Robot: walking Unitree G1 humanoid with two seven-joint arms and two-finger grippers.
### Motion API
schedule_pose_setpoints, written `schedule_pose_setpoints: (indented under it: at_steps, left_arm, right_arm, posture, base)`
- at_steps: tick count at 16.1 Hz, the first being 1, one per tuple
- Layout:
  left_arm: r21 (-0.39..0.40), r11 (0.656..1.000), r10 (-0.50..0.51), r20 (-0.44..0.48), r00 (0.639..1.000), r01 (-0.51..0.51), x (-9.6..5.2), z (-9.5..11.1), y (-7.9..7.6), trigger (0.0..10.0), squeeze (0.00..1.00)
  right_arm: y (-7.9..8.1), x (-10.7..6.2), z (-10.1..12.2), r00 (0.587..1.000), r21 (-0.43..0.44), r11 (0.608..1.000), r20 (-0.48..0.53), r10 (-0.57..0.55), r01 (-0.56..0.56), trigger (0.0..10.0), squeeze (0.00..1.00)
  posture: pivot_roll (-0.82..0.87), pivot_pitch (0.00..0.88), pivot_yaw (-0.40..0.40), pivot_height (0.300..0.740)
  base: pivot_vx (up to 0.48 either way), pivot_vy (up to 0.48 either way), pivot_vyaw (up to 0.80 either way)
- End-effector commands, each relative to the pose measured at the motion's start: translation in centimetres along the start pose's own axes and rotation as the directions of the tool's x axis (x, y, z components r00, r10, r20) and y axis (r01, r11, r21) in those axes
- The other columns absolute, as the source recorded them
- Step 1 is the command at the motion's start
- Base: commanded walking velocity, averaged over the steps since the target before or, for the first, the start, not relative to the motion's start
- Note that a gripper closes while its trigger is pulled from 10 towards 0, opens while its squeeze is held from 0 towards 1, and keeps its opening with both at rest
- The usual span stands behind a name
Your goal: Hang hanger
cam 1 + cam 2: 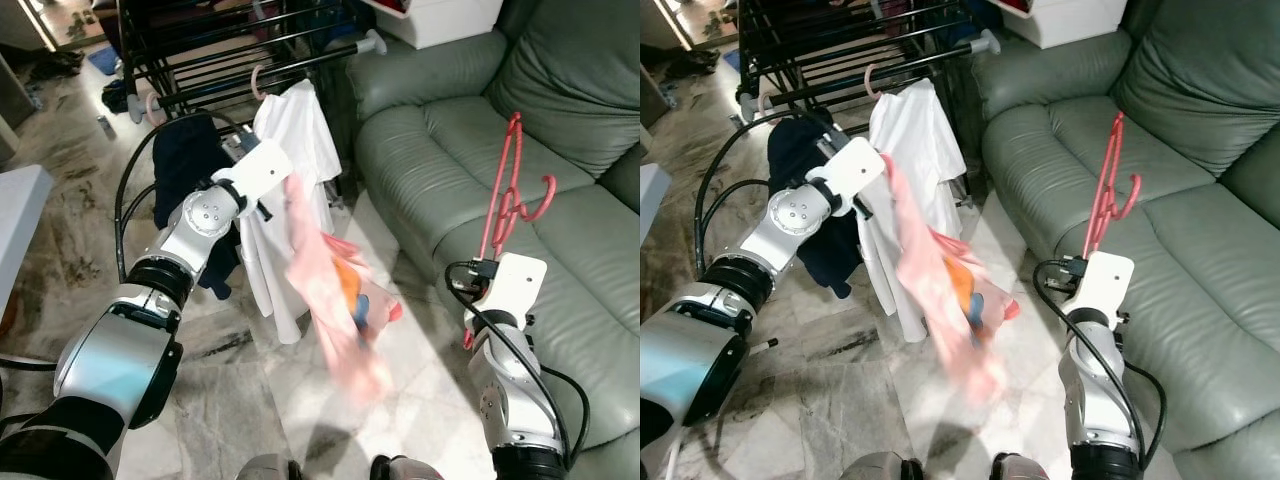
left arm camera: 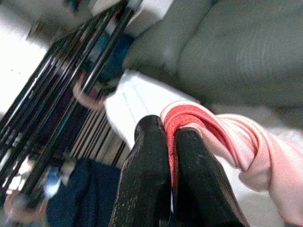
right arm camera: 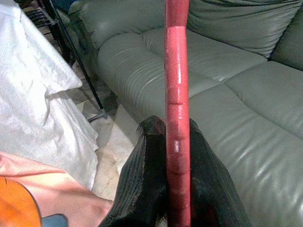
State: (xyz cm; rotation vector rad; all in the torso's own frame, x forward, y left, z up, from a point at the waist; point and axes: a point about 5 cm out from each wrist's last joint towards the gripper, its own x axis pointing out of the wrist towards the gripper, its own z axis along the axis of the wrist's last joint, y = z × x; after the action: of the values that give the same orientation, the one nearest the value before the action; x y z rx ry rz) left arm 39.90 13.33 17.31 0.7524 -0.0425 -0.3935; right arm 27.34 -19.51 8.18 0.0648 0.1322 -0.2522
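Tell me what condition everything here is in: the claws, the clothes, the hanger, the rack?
Left claw: shut on the pink garment, held up beside the rack.
Right claw: shut on the red hanger.
Pink garment: dangling loose from the left claw, not on a hanger.
Red hanger: held upright over the sofa, bare.
White shirt: hanging on the rack.
Dark garment: hanging on the rack.
Drying rack: standing, unfolded.

My two shiny silver arms with round joints and black rings, a white boxy wrist block on each, black cables looping off both, left gripper (image 2: 171, 156) and right gripper (image 3: 176, 142) each with two long black fingers, slightly rough and dull.
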Motion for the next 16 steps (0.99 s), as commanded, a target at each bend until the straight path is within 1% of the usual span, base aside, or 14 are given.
schedule_pose_setpoints:
  at_steps: [1,2,3,4,5,6,7,8,9,10,11,13,14,16]
  left_arm:
    - [0.041,0.992,0.126,-0.084,0.988,-0.123,-0.1,-0.7,1.8,10.0,0.0]
    - [0.099,0.992,0.094,-0.172,0.981,-0.078,-0.5,-2.2,1.8,10.0,0.0]
    - [0.197,0.973,-0.052,-0.306,0.951,0.117,-1.5,-4.7,0.5,10.0,0.0]
    - [0.218,0.925,-0.217,-0.373,0.902,0.312,-2.3,-6.1,-1.2,10.0,0.0]
    - [0.169,0.815,-0.463,-0.385,0.798,0.554,-3.5,-7.1,-3.9,10.0,0.0]
    - [0.129,0.793,-0.53,-0.333,0.78,0.595,-3.6,-6.6,-4.9,10.0,0.0]
    - [0.038,0.838,-0.527,-0.201,0.826,0.544,-2.4,-4.3,-5.5,10.0,0.0]
    - [-0.012,0.895,-0.446,-0.086,0.891,0.447,-1.1,-2.0,-5.2,10.0,0.0]
    - [-0.043,0.915,-0.403,-0.037,0.914,0.402,-0.6,-1.0,-4.9,10.0,0.0]
    - [-0.117,0.951,-0.287,0.009,0.958,0.286,0.2,0.4,-3.8,10.0,0.0]
    - [-0.266,0.958,-0.105,0.023,0.994,0.107,0.9,1.7,-1.2,10.0,0.0]
    - [-0.202,0.979,-0.028,-0.025,0.999,0.022,0.7,0.9,0.1,10.0,0.0]
    - [-0.187,0.982,-0.013,-0.045,0.999,0.004,0.6,0.6,0.3,10.0,0.0]
    - [-0.171,0.985,-0.019,-0.041,0.999,0.012,0.5,0.5,0.3,10.0,0.0]
  right_arm:
    - [0.4,-0.1,-0.1,1.0,0.006,1.0,-0.003,0.018,-0.018,10.0,0.0]
    - [0.5,-0.1,-0.2,1.0,0.007,1.0,-0.005,0.019,-0.019,10.0,0.0]
    - [0.5,0.0,-0.2,1.0,0.008,1.0,-0.006,0.021,-0.021,10.0,0.0]
    - [0.5,0.0,-0.2,1.0,0.009,1.0,-0.005,0.021,-0.021,10.0,0.0]
    - [0.5,0.0,-0.2,1.0,0.011,1.0,-0.007,0.021,-0.021,10.0,0.0]
    - [0.5,0.0,-0.3,1.0,0.012,1.0,-0.01,0.023,-0.023,10.0,0.0]
    - [0.7,0.0,-0.5,0.999,0.014,1.0,-0.016,0.028,-0.028,10.0,0.0]
    - [0.9,0.0,-0.6,0.999,0.016,0.999,-0.02,0.031,-0.031,10.0,0.0]
    - [1.0,-0.1,-0.7,0.999,0.016,0.999,-0.021,0.032,-0.032,10.0,0.0]
    - [1.1,-0.1,-0.8,0.999,0.016,0.999,-0.023,0.033,-0.033,10.0,0.0]
    - [1.0,0.1,-0.7,0.999,0.022,0.999,-0.027,0.029,-0.028,10.0,0.0]
    - [1.0,0.2,-0.7,0.999,0.028,0.999,-0.025,0.026,-0.026,10.0,0.0]
    - [1.1,0.2,-0.7,0.999,0.032,0.999,-0.024,0.025,-0.024,10.0,0.0]
    - [1.2,0.1,-0.7,1.0,0.041,0.999,-0.023,0.021,-0.02,10.0,0.0]
  posture:
    - [-0.02,0.032,0.127,0.74]
    - [-0.02,0.032,0.128,0.74]
    - [-0.02,0.03,0.13,0.74]
    - [-0.02,0.03,0.13,0.74]
    - [-0.01,0.029,0.133,0.74]
    - [-0.01,0.029,0.133,0.74]
    - [-0.01,0.025,0.131,0.74]
    - [-0.01,0.025,0.131,0.74]
    - [-0.01,0.027,0.131,0.74]
    - [-0.01,0.024,0.133,0.74]
    - [-0.02,0.034,0.138,0.74]
    - [-0.01,0.043,0.148,0.74]
    - [-0.01,0.046,0.153,0.74]
    - [-0.01,0.044,0.156,0.74]
  base:
    - [0.0,0.0,0.0]
    - [0.0,0.0,0.0]
    - [0.0,0.0,0.0]
    - [0.0,0.0,0.0]
    - [0.0,0.0,0.0]
    - [0.0,0.0,0.0]
    - [0.0,0.0,0.0]
    - [0.0,0.0,0.0]
    - [0.0,0.0,0.0]
    - [0.0,0.0,0.0]
    - [0.0,0.0,0.0]
    - [0.0,0.0,0.0]
    - [0.0,0.0,0.0]
    - [0.0,0.0,0.0]
